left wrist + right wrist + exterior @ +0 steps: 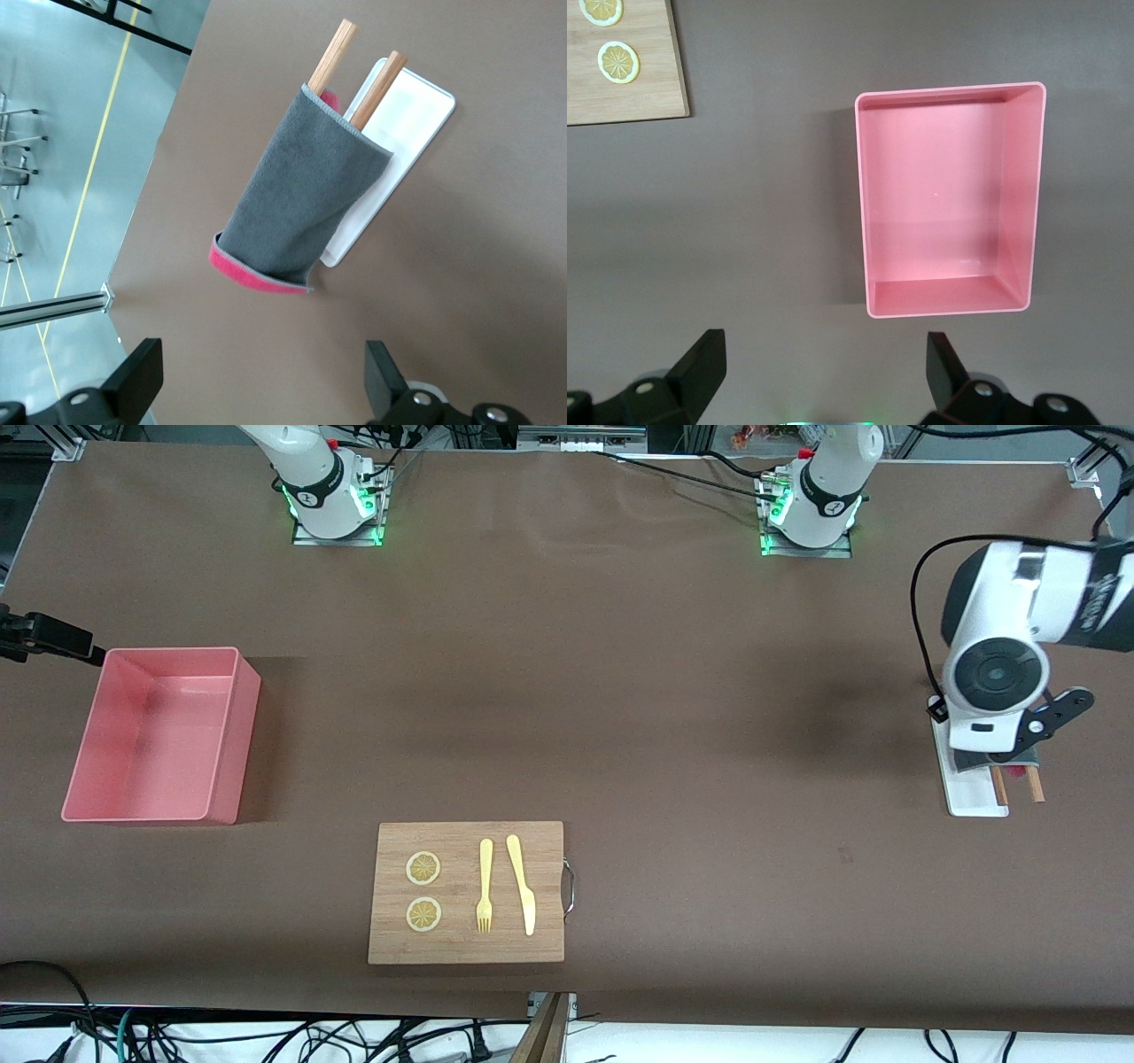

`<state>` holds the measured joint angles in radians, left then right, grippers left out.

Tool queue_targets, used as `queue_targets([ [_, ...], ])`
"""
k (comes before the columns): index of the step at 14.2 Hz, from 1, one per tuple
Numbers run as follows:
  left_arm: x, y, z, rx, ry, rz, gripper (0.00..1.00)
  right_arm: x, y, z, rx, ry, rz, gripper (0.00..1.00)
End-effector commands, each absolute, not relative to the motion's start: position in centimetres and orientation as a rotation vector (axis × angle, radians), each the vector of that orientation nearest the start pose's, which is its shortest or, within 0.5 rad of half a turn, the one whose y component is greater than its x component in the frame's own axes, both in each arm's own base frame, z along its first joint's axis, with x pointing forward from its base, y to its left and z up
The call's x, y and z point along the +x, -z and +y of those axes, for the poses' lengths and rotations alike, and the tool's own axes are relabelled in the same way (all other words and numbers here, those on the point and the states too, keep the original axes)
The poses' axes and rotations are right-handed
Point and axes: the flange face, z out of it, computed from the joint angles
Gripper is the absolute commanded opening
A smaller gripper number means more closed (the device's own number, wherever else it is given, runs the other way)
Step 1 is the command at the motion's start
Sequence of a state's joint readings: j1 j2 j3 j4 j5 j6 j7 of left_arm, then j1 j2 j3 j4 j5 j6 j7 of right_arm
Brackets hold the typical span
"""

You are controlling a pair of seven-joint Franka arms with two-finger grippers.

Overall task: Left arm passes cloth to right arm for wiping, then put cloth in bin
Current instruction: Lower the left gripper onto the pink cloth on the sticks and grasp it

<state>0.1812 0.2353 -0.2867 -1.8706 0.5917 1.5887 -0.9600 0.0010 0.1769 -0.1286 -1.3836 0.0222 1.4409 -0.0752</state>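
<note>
In the front view the left arm (1001, 664) hangs over the white tray (973, 795) at its own end of the table, hiding most of the cloth (999, 759); the bin (151, 735) sits well apart at the right arm's end, and the cutting board (467, 892), with lemon slices (423, 868), fork (485, 886) and knife (521, 883), lies between them, nearer the front camera. In the left wrist view the left gripper (261, 385) hovers with jaws apart over the cloth (297, 208), which is draped grey side up over two wooden sticks (332, 55) on the tray (403, 133); a grasp could catch a stick or drag the tray along. In the right wrist view the right gripper (824, 376), also spread and empty, waits beside and above the bin (948, 199).
</note>
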Motion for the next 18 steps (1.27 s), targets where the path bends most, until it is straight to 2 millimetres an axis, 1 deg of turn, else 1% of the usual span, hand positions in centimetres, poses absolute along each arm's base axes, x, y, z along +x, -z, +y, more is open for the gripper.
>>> queue_targets([
  [1, 54.1, -34.9, 3.6, -2.268, -0.210, -0.860, 1.00, 59.2, -60.5, -6.9, -3.108, -0.173, 0.075, 1.00],
  [2, 53.2, -33.6, 4.0, -2.268, -0.251, -0.829, 1.00, 59.2, -60.5, -6.9, -3.108, -0.173, 0.075, 1.00],
  [3, 53.2, -33.6, 4.0, -2.278, -0.263, -0.802, 1.00, 59.2, -60.5, -6.9, -3.108, -0.173, 0.075, 1.00],
  [5, 53.7, -34.5, 3.9, -2.273, -0.236, -0.866, 1.00, 59.2, -60.5, -6.9, -3.108, -0.173, 0.075, 1.00],
  [6, 53.2, -33.8, 3.8, -2.229, -0.225, -0.947, 0.96, 59.2, -60.5, -6.9, -3.108, -0.173, 0.075, 1.00],
  [7, 51.9, -31.4, 3.6, -2.184, -0.240, -0.991, 0.90, 59.2, -60.5, -6.9, -3.108, -0.173, 0.075, 1.00],
  [9, 49.9, -26.9, 3.1, -2.120, -0.231, -1.058, 0.93, 59.2, -60.5, -6.8, -3.109, -0.173, 0.072, 1.00],
  [10, 49.5, -25.2, 3.1, -2.112, -0.199, -1.073, 0.94, 59.2, -60.5, -6.9, -3.108, -0.173, 0.072, 1.00],
  [11, 49.3, -23.8, 3.3, -2.098, -0.159, -1.075, 0.91, 59.2, -60.5, -6.8, -3.109, -0.173, 0.070, 1.00],
  [12, 49.4, -23.0, 3.8, -2.067, -0.109, -1.073, 0.88, 59.2, -60.5, -6.7, -3.108, -0.173, 0.068, 1.00],
  [14, 49.6, -21.7, 4.2, -2.013, -0.041, -1.107, 0.86, 59.2, -60.5, -6.9, -3.108, -0.173, 0.068, 1.00],
  [16, 49.3, -20.8, 5.0, -1.983, -0.020, -1.109, 0.76, 59.2, -60.5, -6.9, -3.108, -0.173, 0.068, 1.00],
  [18, 49.2, -19.9, 5.3, -1.976, -0.023, -1.103, 0.75, 59.2, -60.5, -6.9, -3.109, -0.171, 0.068, 1.00],
])
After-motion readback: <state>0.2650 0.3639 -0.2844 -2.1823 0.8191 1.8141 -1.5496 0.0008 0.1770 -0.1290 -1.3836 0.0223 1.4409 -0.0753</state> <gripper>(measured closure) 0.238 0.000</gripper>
